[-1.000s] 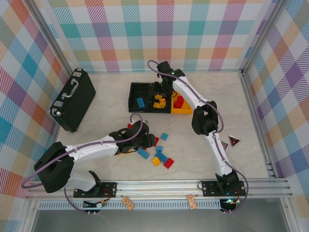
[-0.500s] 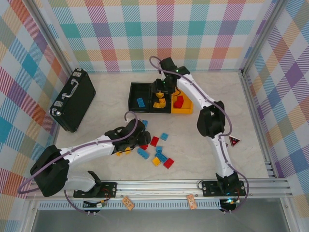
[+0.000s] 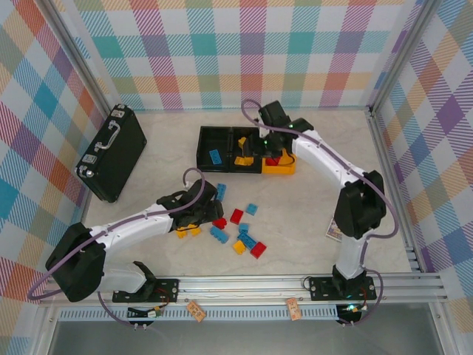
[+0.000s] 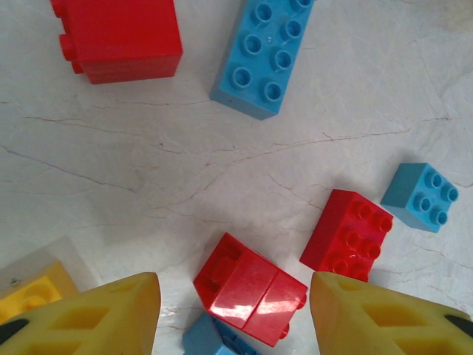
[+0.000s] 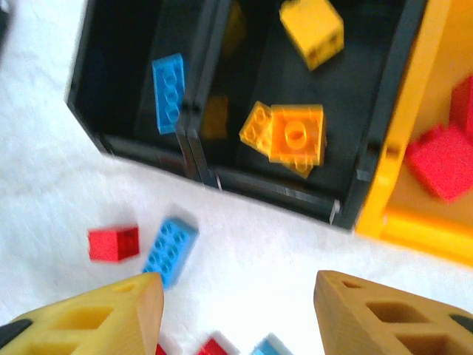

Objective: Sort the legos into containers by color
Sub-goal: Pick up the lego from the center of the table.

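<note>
Loose legos lie in the middle of the table: red [image 3: 236,216], blue [image 3: 219,234], orange [image 3: 239,248]. My left gripper [image 3: 212,212] hovers open over them. In the left wrist view a red lego [image 4: 250,288] lies on its side between the yellow fingers [image 4: 96,314], touching neither. The containers stand at the back: a black bin [image 3: 205,140] holding a blue lego [image 5: 168,83], a black bin [image 3: 238,168] with orange legos [image 5: 292,137], and a yellow-orange bin [image 3: 284,170] with red legos [image 5: 443,159]. My right gripper [image 3: 261,150] hangs open and empty above the bins' front edge.
A black briefcase [image 3: 111,151] lies at the left. A small printed card [image 3: 334,231] shows partly behind the right arm. Plaid walls close in the back and both sides. More legos, a red one [image 4: 347,233] and blue ones [image 4: 262,55], lie just beyond the left fingers.
The right arm has swung its elbow out to the right and its gripper has shifted right. The left gripper has crept slightly left over the pile.
</note>
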`<state>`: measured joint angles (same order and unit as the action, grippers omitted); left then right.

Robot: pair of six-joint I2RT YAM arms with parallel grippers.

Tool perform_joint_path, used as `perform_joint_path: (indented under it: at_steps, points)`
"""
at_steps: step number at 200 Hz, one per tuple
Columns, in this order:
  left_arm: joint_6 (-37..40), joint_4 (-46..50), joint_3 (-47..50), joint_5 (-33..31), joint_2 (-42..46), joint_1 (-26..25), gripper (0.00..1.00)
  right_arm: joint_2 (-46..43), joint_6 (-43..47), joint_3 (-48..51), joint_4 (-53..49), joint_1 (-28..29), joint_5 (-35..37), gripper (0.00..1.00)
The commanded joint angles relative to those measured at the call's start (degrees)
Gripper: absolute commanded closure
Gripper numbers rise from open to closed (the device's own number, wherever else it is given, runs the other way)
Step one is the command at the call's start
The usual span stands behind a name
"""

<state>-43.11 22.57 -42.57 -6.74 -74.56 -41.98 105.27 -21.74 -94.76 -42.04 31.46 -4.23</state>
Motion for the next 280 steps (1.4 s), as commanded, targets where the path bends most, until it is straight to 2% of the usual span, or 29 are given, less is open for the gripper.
perform_joint_path:
  at_steps: [1,35,73,163,226,280]
  points:
    - [-0.13,1.74,-1.89,-0.05,-0.69,0.94,0.44,-4.50,-0.32,7.41,3.14,1.37,-0.60,0.41]
    - [0.20,1.15,-1.86,0.68,-1.71,1.47,0.44,-5.32,-0.47,15.69,3.97,3.16,0.63,0.40]
    - [2.04,1.50,-4.46,0.94,-5.05,1.72,0.44,-8.00,-2.90,24.31,8.13,3.60,-1.46,0.40]
    - [11.80,4.65,-20.74,-1.78,-21.76,5.26,0.43,-22.10,-7.85,41.96,13.47,3.75,-5.21,0.40]
    - [17.39,6.74,-30.37,-2.47,-32.85,7.35,0.43,-27.94,-9.95,46.49,13.79,3.79,-5.60,0.40]
    - [17.80,7.75,-31.88,-2.54,-37.10,7.35,0.51,-28.90,-9.97,46.59,13.62,3.80,-5.00,0.40]
